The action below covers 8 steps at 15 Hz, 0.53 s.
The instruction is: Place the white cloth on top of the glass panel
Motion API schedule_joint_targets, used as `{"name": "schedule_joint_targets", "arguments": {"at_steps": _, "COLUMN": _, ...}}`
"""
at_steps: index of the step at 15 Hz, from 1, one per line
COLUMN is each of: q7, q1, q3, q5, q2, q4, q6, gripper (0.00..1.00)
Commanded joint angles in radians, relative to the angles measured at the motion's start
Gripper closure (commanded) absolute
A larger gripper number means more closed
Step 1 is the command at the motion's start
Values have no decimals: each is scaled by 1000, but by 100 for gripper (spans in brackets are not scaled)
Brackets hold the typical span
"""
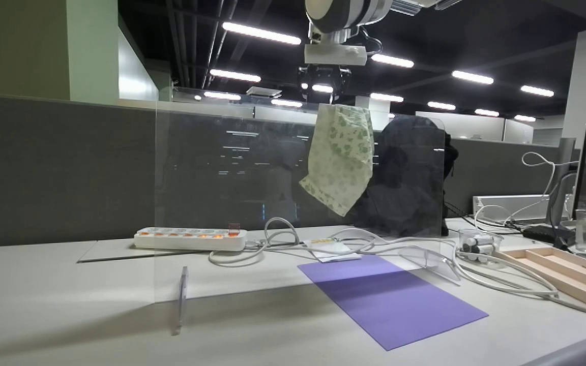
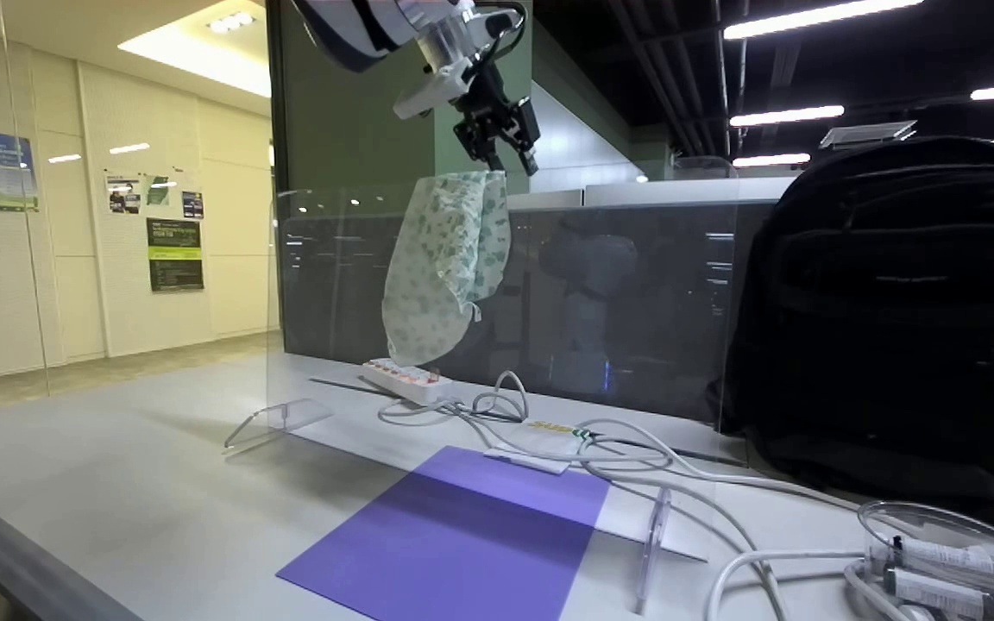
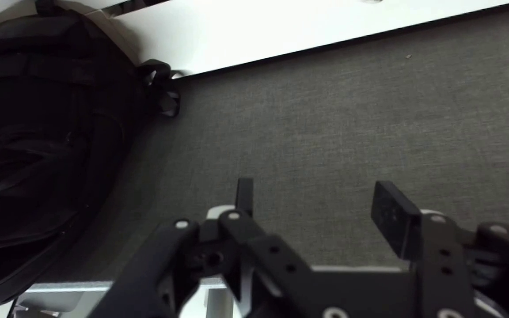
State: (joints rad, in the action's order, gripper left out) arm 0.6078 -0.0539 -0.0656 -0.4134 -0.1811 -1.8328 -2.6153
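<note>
The white cloth [image 1: 343, 157] has a green leaf print. It hangs folded over the top edge of the upright clear glass panel [image 1: 222, 183]. In an exterior view the cloth [image 2: 445, 259] and panel [image 2: 652, 293] show from another angle, with the cloth's lower end hanging free. My gripper [image 1: 322, 94] is just above the cloth's upper edge; it also shows in an exterior view [image 2: 512, 162], with a fingertip close to the cloth's top corner. In the wrist view the gripper [image 3: 314, 194] is open with nothing between its fingers. The cloth is out of the wrist view.
A purple sheet [image 1: 394, 300] lies under and before the panel. A white power strip [image 1: 191, 239], cables [image 1: 272, 249] and a black backpack [image 2: 894, 328] are behind it. A wooden tray [image 1: 562, 274] and a clear cup of markers [image 1: 478, 246] stand beside. A grey partition [image 3: 325, 132] stands behind.
</note>
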Motion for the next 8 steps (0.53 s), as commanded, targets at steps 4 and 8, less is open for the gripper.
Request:
{"name": "schedule_joint_targets", "arguments": {"at_steps": 4, "q7": -39, "q1": -37, "q3": 20, "q5": 12, "q2": 91, "q4": -54, "q6": 40, "gripper": 0}}
{"name": "schedule_joint_targets", "arguments": {"at_steps": 8, "q7": -30, "q1": -39, "q3": 33, "q5": -29, "q2": 135, "q4": -82, "q6": 9, "gripper": 0}}
